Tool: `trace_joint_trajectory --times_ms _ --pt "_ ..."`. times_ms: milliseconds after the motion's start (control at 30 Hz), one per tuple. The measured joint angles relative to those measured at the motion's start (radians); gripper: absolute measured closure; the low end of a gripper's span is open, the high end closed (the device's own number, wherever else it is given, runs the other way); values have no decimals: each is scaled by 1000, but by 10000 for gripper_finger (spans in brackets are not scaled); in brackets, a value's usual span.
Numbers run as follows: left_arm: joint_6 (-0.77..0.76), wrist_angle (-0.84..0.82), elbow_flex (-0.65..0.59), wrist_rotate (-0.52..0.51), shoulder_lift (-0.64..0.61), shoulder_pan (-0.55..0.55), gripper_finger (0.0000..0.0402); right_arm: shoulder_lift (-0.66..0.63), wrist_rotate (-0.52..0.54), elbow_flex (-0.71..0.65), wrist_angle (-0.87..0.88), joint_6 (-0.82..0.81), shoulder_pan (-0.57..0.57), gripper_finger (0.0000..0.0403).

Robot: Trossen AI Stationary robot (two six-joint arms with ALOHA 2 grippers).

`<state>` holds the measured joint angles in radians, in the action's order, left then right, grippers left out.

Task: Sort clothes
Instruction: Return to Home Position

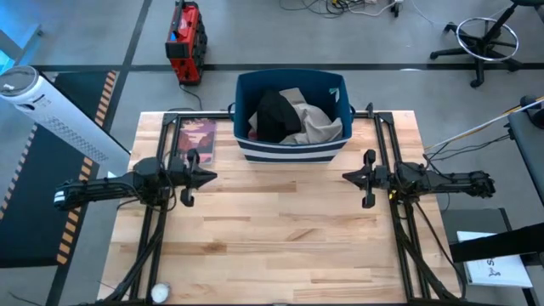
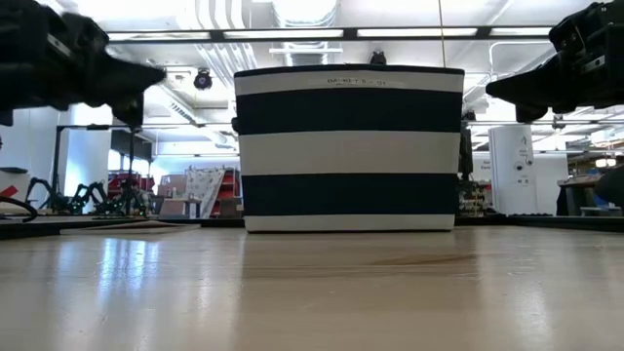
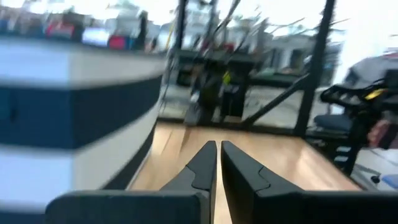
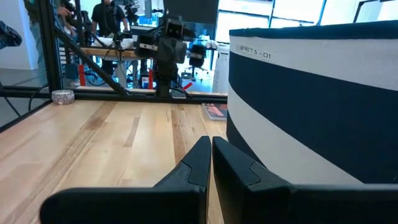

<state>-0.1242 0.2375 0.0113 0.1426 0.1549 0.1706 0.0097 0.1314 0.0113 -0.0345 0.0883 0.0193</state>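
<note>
My right gripper (image 4: 210,142) and left gripper (image 3: 218,145) are pressed together, empty, either side of the bin (image 1: 289,151) front. Clothes (image 1: 293,117) lie heaped inside. Risk: a wide homing swing could clip the bin wall.

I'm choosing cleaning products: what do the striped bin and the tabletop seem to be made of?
The bin looks like stiff matte fabric, navy with white bands: no gloss, rounded corners; coated board is possible. The table looks like pale jointed wood strips with a satin finish: visible grain, soft reflections in the low view.
</note>
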Motion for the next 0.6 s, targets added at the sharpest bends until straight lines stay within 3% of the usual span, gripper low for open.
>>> trace_joint_trajectory --times_ms 167,600 --pt "36 53 0 50 -14 -2 395 0 0 0 0 0 0 401" --pt "36 47 -1 51 20 -9 393 0 0 0 0 0 0 401"
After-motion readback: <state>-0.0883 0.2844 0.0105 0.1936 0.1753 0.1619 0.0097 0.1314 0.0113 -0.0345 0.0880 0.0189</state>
